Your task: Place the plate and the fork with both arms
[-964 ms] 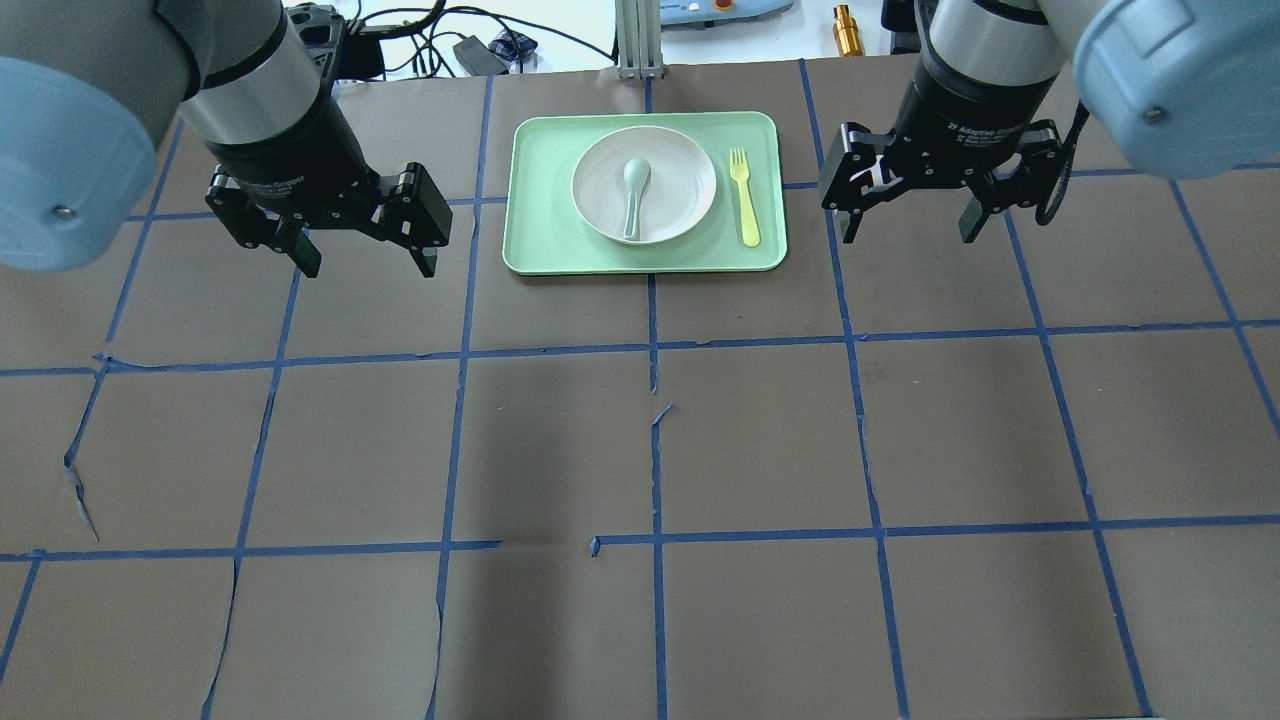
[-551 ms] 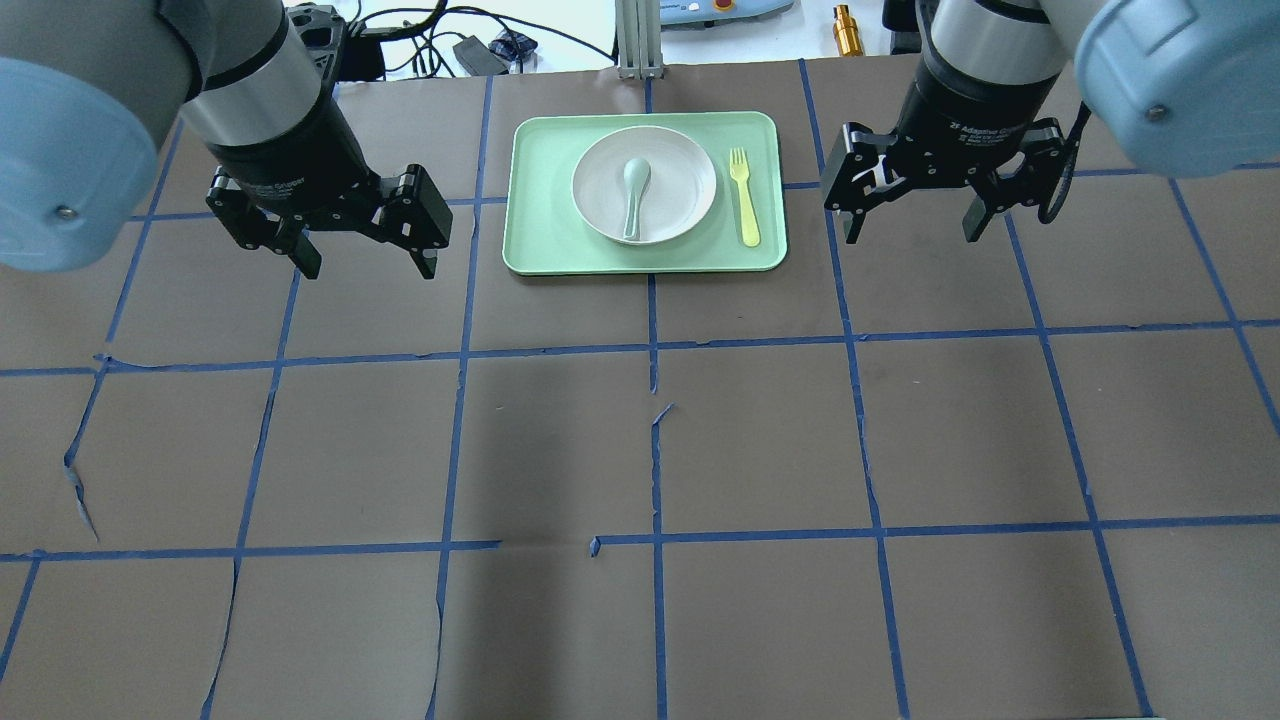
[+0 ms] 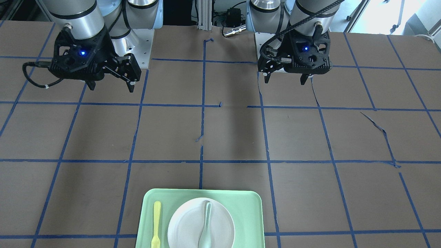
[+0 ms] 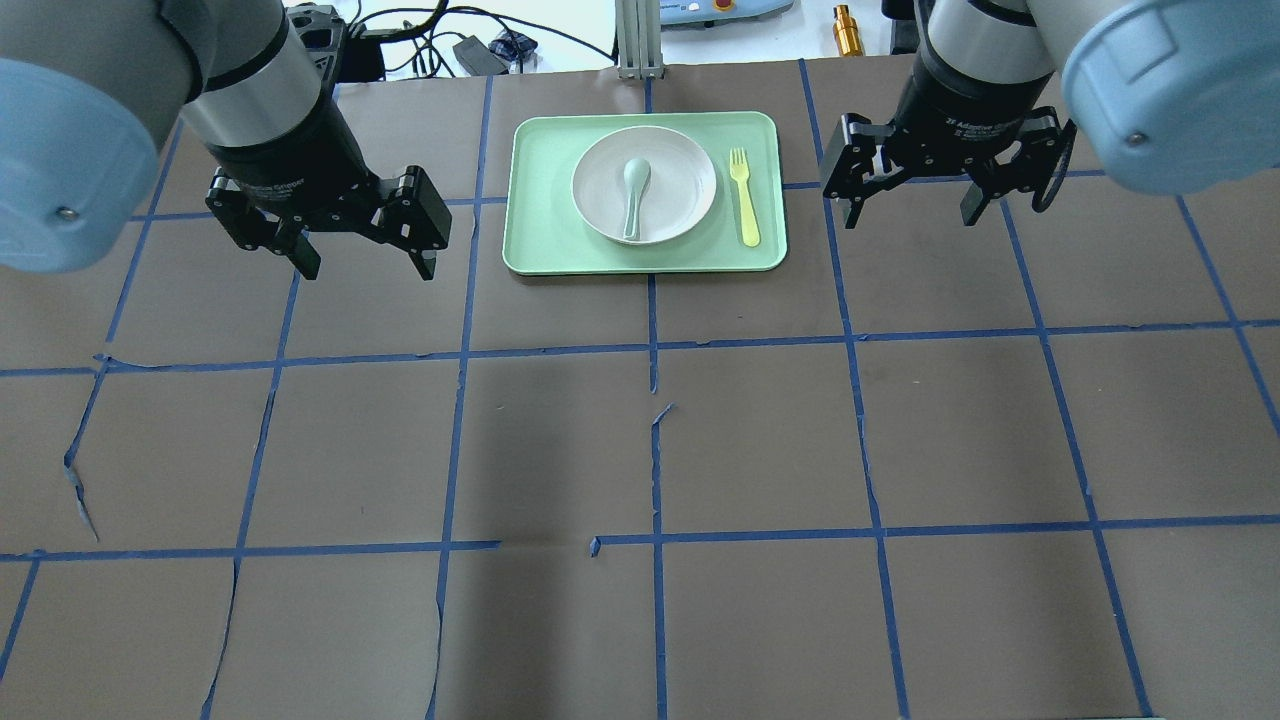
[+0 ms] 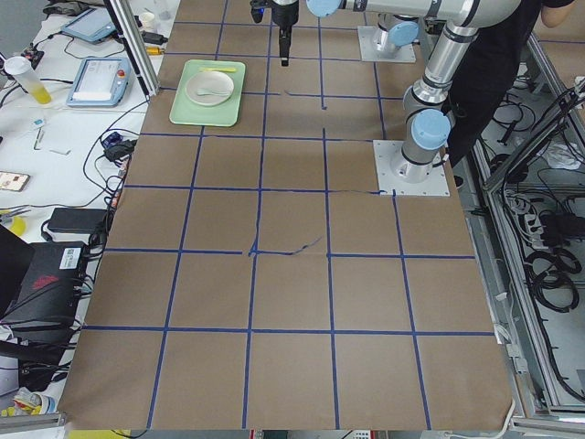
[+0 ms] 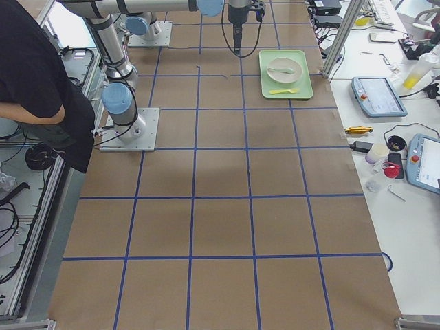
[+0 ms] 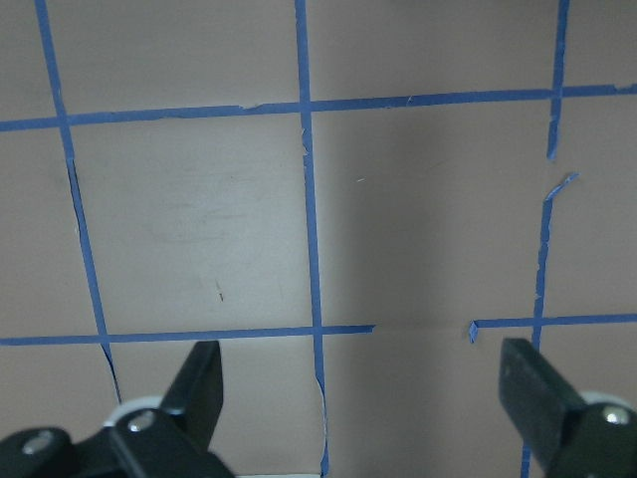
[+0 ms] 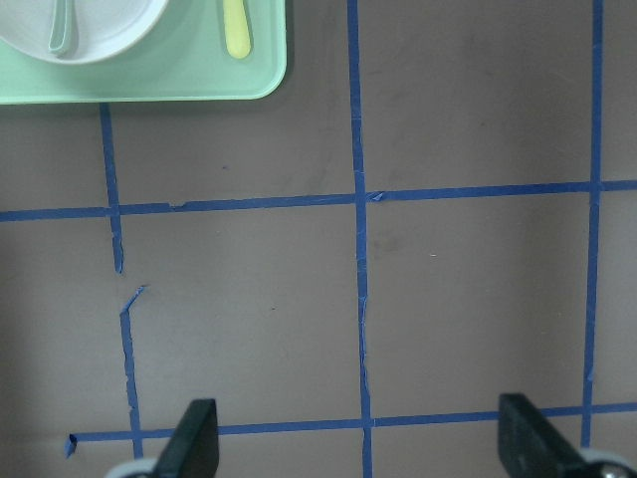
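Observation:
The off-white plate (image 4: 644, 184) sits on a mint-green tray (image 4: 540, 190) at the table's far middle. The pale-yellow fork (image 4: 744, 196) lies on the tray to the plate's right. Plate (image 3: 186, 227) and fork (image 3: 156, 224) also show in the front-facing view, and their edges show in the right wrist view: plate (image 8: 95, 30), fork (image 8: 236, 30). My left gripper (image 4: 365, 262) is open and empty, above the table left of the tray. My right gripper (image 4: 912, 210) is open and empty, above the table right of the tray. The wrist views show each gripper's fingers (image 7: 204, 383) (image 8: 194, 433) spread wide.
A grey-green spoon (image 4: 634, 194) lies in the plate. Cables and small devices (image 4: 480, 50) lie beyond the table's far edge. The brown table (image 4: 640, 450) has a blue tape grid. A person in black (image 6: 34, 75) stands beside the robot base.
My right gripper has moved a little toward the table's far edge, still open. The left gripper, plate, fork and tray have not moved.

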You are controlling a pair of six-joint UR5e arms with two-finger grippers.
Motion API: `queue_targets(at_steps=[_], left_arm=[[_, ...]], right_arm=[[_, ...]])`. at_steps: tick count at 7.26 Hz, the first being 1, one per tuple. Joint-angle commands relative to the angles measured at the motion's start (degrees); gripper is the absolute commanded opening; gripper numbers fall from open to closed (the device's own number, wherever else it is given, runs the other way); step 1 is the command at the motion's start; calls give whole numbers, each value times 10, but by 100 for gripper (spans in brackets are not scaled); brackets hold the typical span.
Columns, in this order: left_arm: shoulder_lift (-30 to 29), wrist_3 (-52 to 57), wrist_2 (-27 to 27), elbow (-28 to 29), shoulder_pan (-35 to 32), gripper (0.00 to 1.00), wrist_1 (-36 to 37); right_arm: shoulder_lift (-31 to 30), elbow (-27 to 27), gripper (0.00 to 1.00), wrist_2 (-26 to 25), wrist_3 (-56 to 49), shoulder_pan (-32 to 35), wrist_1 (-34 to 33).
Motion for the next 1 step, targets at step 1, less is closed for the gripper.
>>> queue_targets(at_steps=[1], left_arm=[[2,0,0,-1,0,100,0]], right_arm=[[0,-1,100,0,-1,0,-2]])
